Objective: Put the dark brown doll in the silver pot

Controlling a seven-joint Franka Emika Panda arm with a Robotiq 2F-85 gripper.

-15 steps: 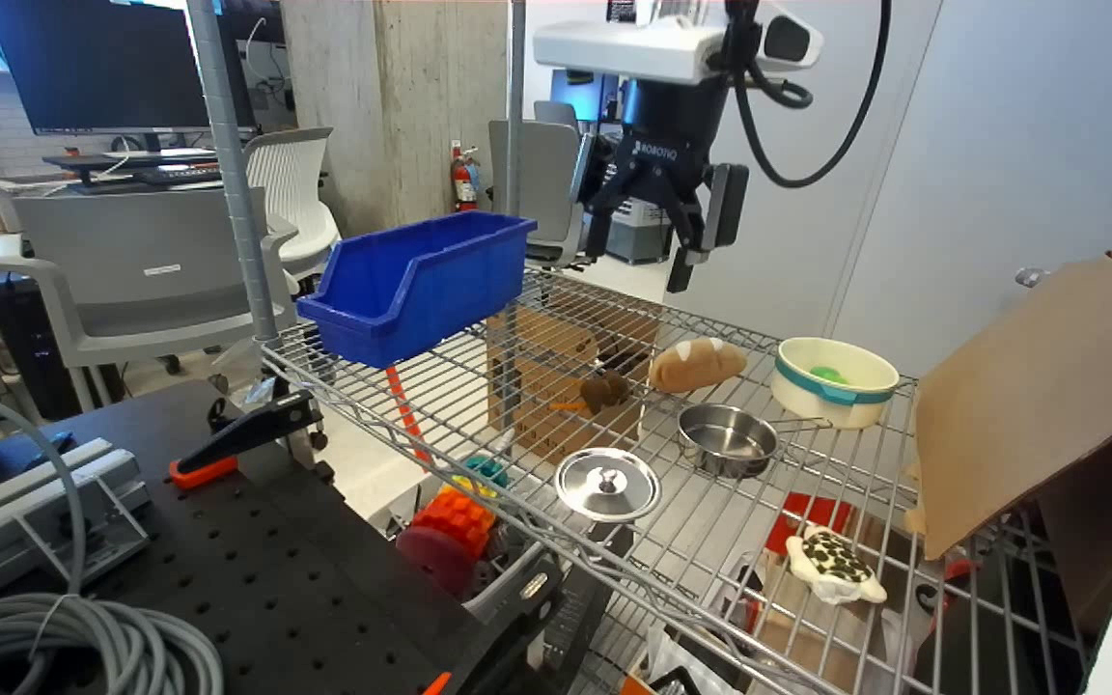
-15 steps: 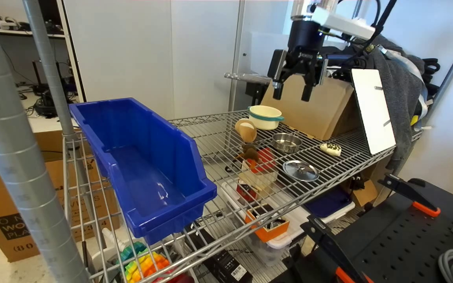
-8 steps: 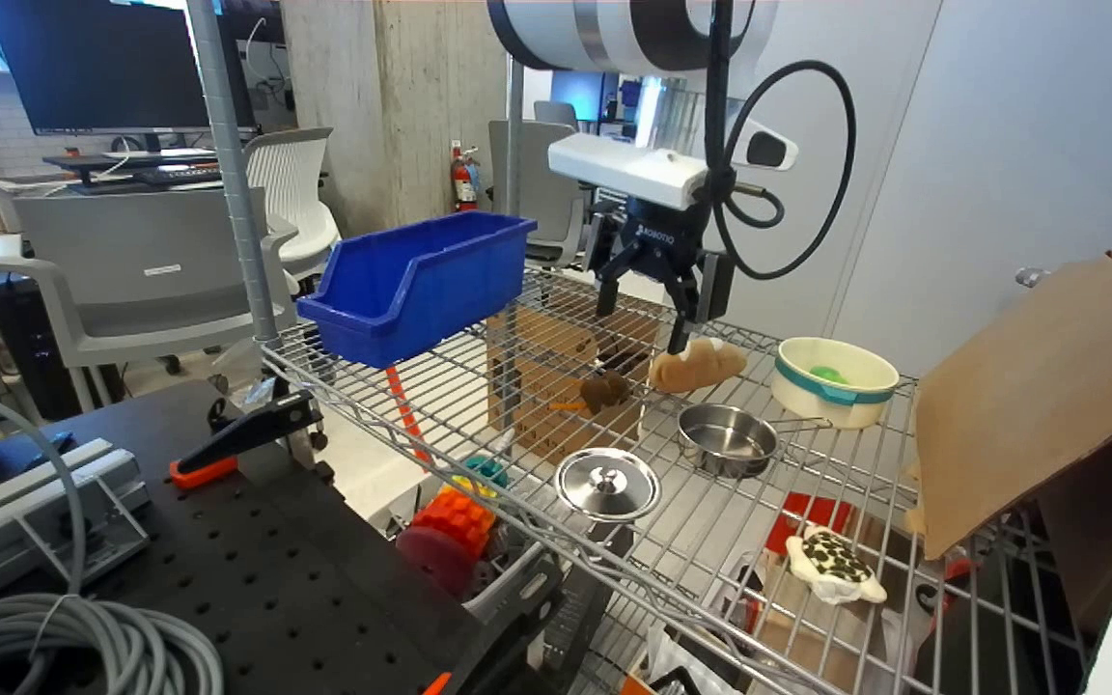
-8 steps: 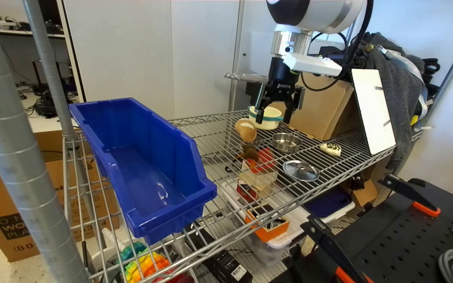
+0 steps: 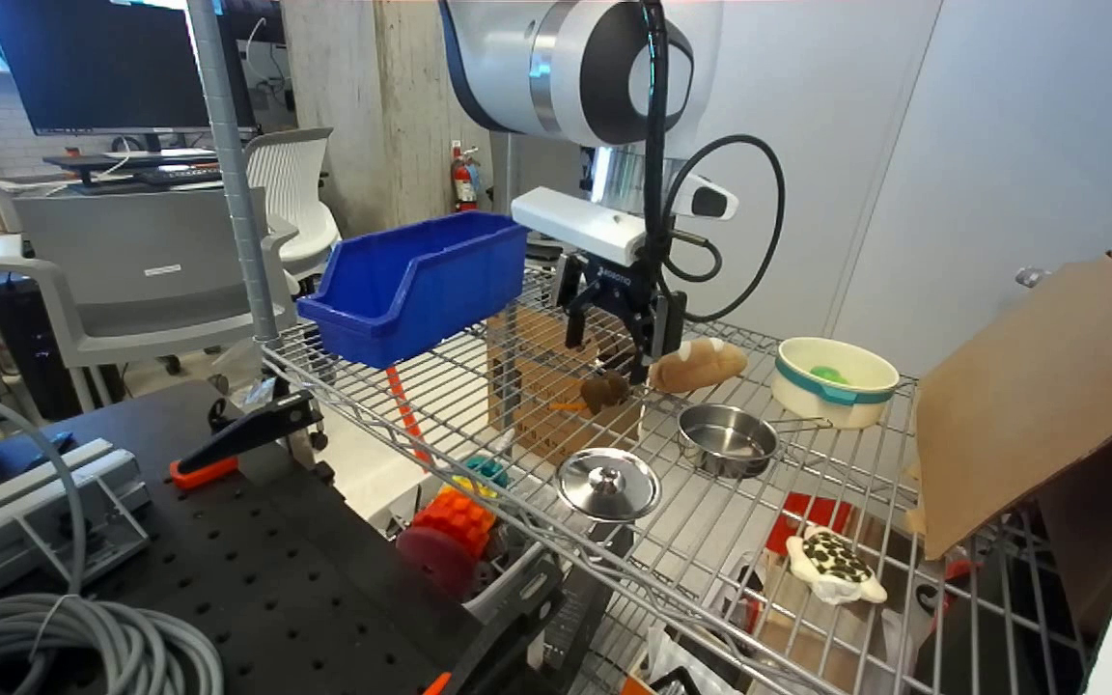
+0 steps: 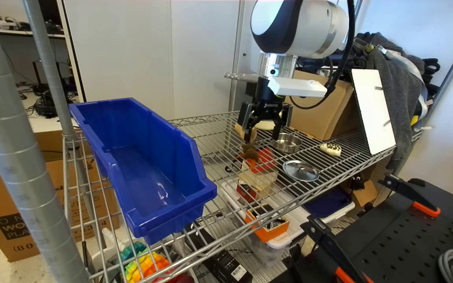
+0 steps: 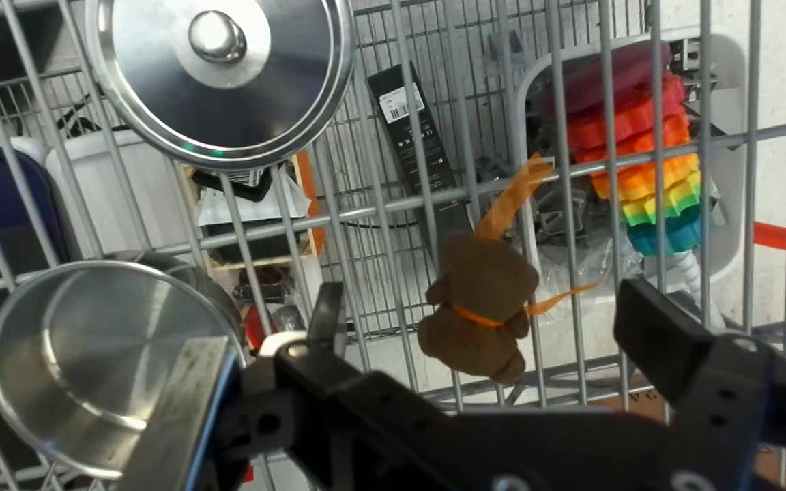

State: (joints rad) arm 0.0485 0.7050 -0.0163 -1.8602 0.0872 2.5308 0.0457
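The dark brown doll (image 5: pixel 604 390) lies on the wire shelf, and it also shows in an exterior view (image 6: pixel 250 153). In the wrist view the doll (image 7: pixel 485 279) has an orange ribbon round its neck and lies between the fingers as seen from above. My gripper (image 5: pixel 607 352) is open and empty, pointing down above the doll, apart from it; it also shows in an exterior view (image 6: pixel 262 135) and in the wrist view (image 7: pixel 486 310). The silver pot (image 5: pixel 728 439) stands upright beside the doll, empty; in the wrist view the pot (image 7: pixel 113 361) is at lower left, partly behind a finger.
A silver lid (image 5: pixel 608 485) lies near the doll. A tan bread-like plush (image 5: pixel 698 365) sits close behind the gripper. A cream bowl with a teal band (image 5: pixel 834 381), a spotted turtle plush (image 5: pixel 836 565), a cardboard box (image 5: pixel 1039 405) and a blue bin (image 5: pixel 421 285) are also around.
The arm has come down from high above the shelf and shifted over toward the doll. The gripper has stayed open. The doll and pot have not moved.
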